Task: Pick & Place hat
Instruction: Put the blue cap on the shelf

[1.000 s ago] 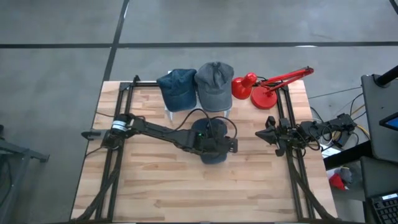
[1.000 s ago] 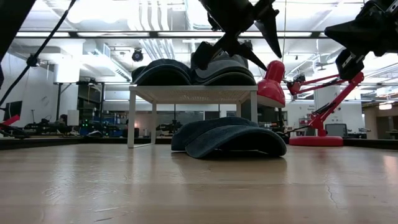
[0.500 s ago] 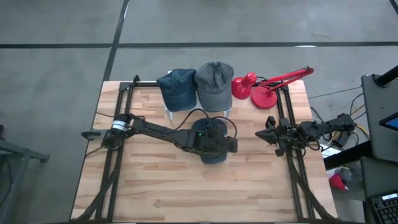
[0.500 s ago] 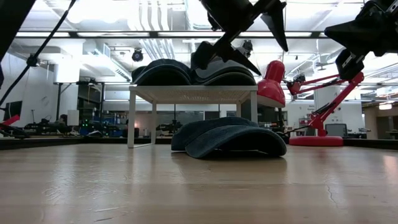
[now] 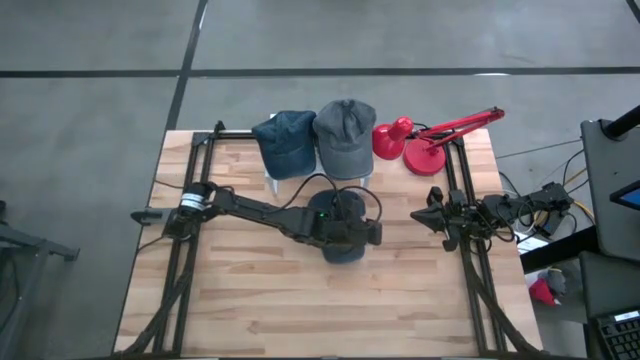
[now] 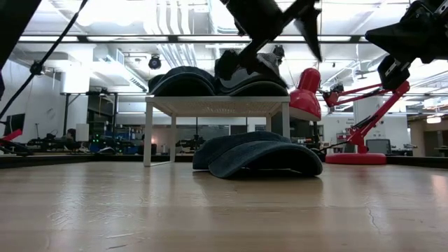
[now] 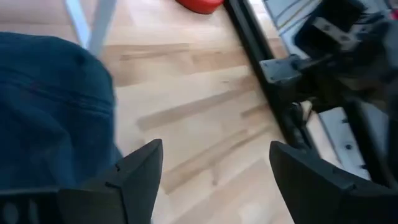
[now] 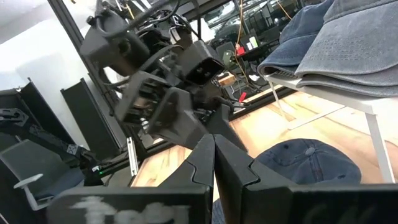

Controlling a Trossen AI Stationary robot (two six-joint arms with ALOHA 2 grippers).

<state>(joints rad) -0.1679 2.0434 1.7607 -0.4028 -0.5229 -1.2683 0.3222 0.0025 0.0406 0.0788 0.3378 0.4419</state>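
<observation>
A wooden table (image 5: 240, 300) carries a rack (image 6: 217, 106) at its back edge; the hat (image 6: 259, 157) lies mid-table, not yet grasped; the left gripper (image 7: 214, 168) hangs above it, spread; lower it to the hat and close on the fabric; the right gripper (image 8: 213, 163) waits, pressed together, at the right edge.

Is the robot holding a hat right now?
No. The left gripper is open above the dark blue hat lying on the table, and the right gripper is shut on nothing.

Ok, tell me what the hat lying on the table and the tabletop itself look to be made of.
Hat on the table: soft dark blue fabric, probably denim or washed cotton; the left wrist view shows stitched seams and a matte weave.
Tabletop: light wooden planks, butcher-block style, with visible grain and a slight sheen.
</observation>
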